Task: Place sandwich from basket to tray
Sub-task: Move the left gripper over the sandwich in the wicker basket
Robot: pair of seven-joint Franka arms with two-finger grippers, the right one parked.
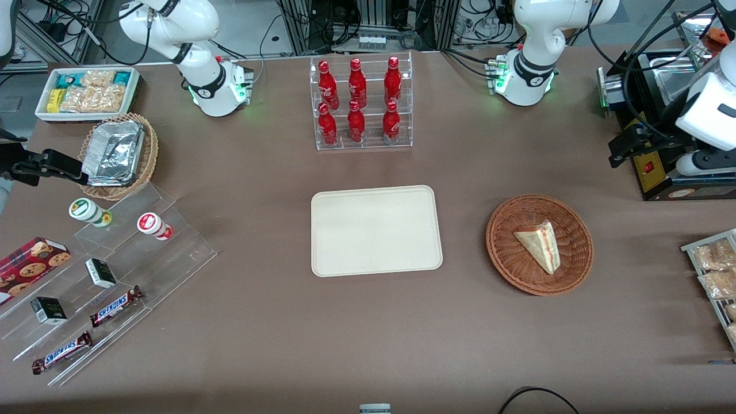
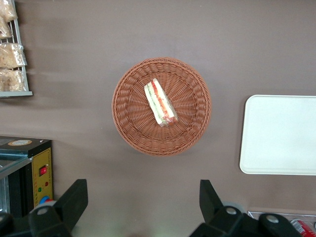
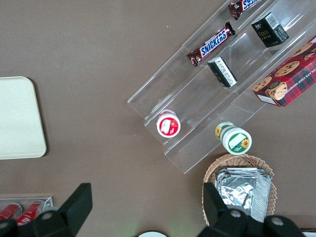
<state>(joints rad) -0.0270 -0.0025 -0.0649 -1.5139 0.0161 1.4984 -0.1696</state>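
Note:
The sandwich (image 1: pixel 539 244) (image 2: pixel 160 102), a pale bread wedge with a red and green filling, lies in the reddish-brown wicker basket (image 1: pixel 506 264) (image 2: pixel 128 123). Beside the basket, toward the parked arm's end, the cream tray (image 1: pixel 376 230) (image 2: pixel 279 136) lies flat with nothing on it. My gripper (image 1: pixel 624 146) (image 2: pixel 142 197) hangs high above the table, farther from the front camera than the basket and toward the working arm's end. It is open and holds nothing; the basket and sandwich sit well apart from its fingers (image 2: pixel 74 197).
A black machine with a yellow panel (image 1: pixel 655 167) (image 2: pixel 29 173) stands close to my gripper. A wire rack of snack packets (image 1: pixel 713 270) (image 2: pixel 12 49) sits nearer the front camera. A clear rack of red bottles (image 1: pixel 361 103) stands farther back than the tray. Acrylic steps with snacks (image 1: pixel 103 276) lie toward the parked arm's end.

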